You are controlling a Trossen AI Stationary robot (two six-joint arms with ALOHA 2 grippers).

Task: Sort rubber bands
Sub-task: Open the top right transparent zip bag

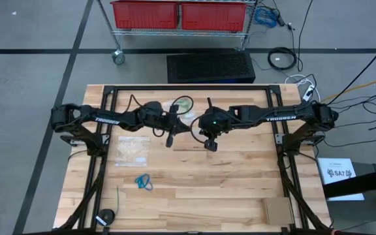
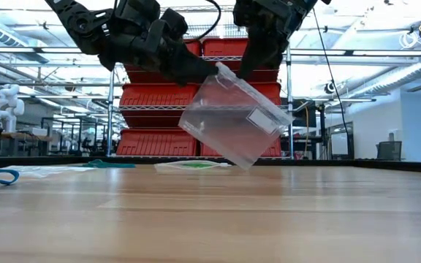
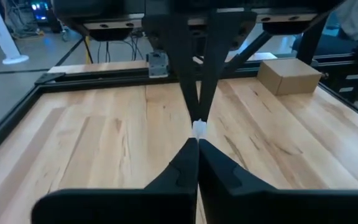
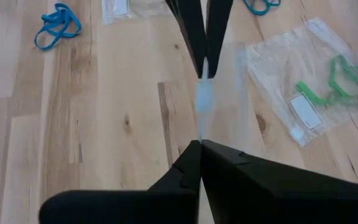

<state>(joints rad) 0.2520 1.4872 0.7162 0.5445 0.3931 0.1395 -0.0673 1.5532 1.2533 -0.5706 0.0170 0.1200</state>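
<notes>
You've got both grippers, left gripper (image 2: 209,73) and right gripper (image 2: 248,67), pinched on the clear bag's (image 2: 232,117) top edge above the table (image 1: 227,189), presumably to pull it open for bands.

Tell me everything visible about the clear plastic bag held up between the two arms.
The clear zip bag is thin, see-through plastic with a small white label near one edge. It hangs tilted in the air above the wooden table, touching nothing below, and looks empty as far as can be seen. Its top edge is pinched from both sides: the left hand and the right hand are each shut on it.
</notes>
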